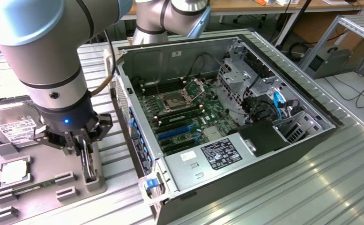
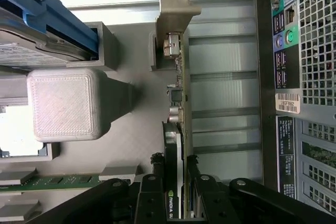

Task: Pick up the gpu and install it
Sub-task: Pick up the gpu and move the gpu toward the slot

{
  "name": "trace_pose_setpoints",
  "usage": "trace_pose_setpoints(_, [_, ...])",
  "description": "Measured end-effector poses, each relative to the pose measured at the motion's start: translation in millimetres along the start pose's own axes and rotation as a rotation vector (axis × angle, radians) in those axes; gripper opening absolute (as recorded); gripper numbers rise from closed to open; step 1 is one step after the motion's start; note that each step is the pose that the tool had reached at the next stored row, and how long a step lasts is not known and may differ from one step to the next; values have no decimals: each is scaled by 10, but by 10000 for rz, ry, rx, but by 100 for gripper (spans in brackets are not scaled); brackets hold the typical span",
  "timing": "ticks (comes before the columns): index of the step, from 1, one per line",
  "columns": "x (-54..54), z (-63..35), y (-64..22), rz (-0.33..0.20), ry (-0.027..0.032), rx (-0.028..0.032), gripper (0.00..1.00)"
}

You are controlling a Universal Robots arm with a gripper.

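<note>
The gpu (image 2: 180, 85) is a thin dark card with a silver bracket (image 2: 176, 9) at one end. It stands on edge in a slot of the grey fixture (image 1: 94, 180) beside the computer case. My gripper (image 2: 175, 162) has come down over its other end, and the black fingers (image 2: 156, 170) press the card from both sides, shut on it. In the exterior view the gripper (image 1: 86, 152) hangs straight down over the gpu (image 1: 92, 169), just at the exterior view's left of the open case (image 1: 232, 122). The motherboard (image 1: 182, 112) with its blue slots lies exposed inside.
On the grey fixture lie a silver hard drive (image 1: 13, 124), a processor (image 1: 13, 172) and a green memory stick (image 1: 35, 187). A grey block (image 2: 65, 103) stands close beside the gpu. The case's rear panel (image 2: 310, 77) is near the card's other side. Cables and drive cages crowd the case's far end.
</note>
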State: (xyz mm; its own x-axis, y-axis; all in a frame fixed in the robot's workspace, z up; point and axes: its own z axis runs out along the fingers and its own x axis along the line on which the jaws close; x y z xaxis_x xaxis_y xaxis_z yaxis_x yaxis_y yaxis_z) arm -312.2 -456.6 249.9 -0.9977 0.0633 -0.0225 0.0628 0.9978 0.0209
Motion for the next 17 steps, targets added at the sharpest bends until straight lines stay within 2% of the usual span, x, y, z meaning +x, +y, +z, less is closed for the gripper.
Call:
trace_pose_setpoints(10, [-6, -241, 5, -11, -1, 1, 27])
trace_pose_setpoints(14, [-9, -369, 8, -22, 1, 1, 27])
trace_pose_setpoints(17, [-12, -516, 11, -60, 0, -1, 27])
